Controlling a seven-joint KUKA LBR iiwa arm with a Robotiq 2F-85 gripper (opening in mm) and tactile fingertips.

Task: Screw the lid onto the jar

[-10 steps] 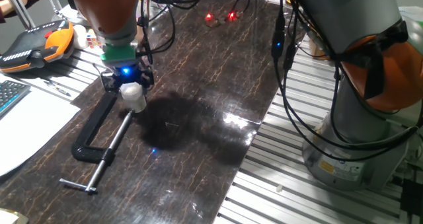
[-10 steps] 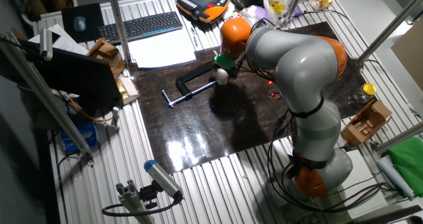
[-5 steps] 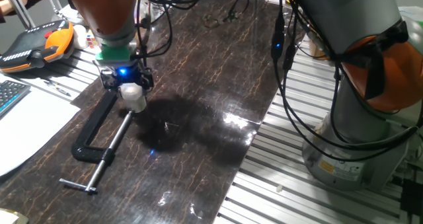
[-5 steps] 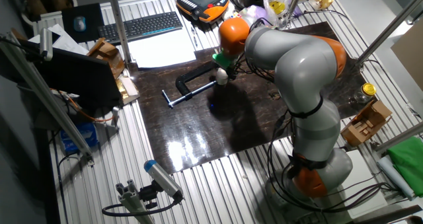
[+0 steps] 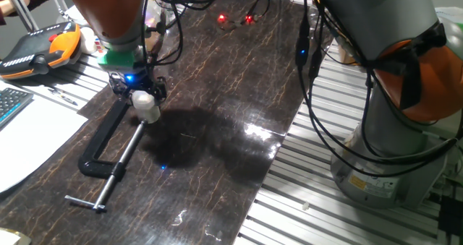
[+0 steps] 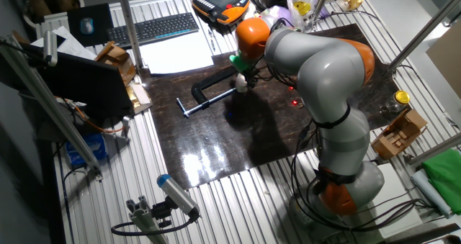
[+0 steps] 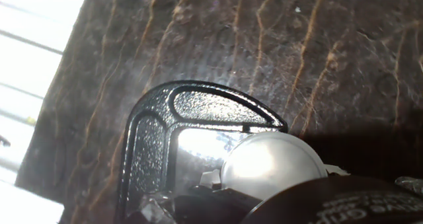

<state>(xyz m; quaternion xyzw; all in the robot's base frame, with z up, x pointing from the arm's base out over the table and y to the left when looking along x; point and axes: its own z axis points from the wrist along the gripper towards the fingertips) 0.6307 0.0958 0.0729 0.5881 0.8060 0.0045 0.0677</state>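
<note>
My gripper point(image 5: 139, 93) hangs over the dark table's left part, at the top end of the black C-clamp point(image 5: 108, 155). It is shut on the whitish lid point(image 5: 142, 98). The small translucent jar point(image 5: 150, 114) sits directly under the lid, by the clamp's screw end. The other fixed view shows lid and jar as one white blob point(image 6: 240, 83) under the hand. In the hand view a round white top point(image 7: 271, 164) lies beside the clamp's curved jaw point(image 7: 152, 138), and the finger bodies hide its lower edge. Whether the lid is seated on the jar's thread cannot be told.
An orange teach pendant point(image 5: 43, 46) and white paper point(image 5: 29, 136) lie left of the table. A keyboard point(image 6: 155, 28) is beside them. A glass jar with a gold lid point(image 6: 400, 100) and an open cardboard box stand far right. The arm's base point(image 5: 391, 151) is at right.
The hand has turned slightly in place, with the white lid and jar staying under it. The clamp has not moved.
</note>
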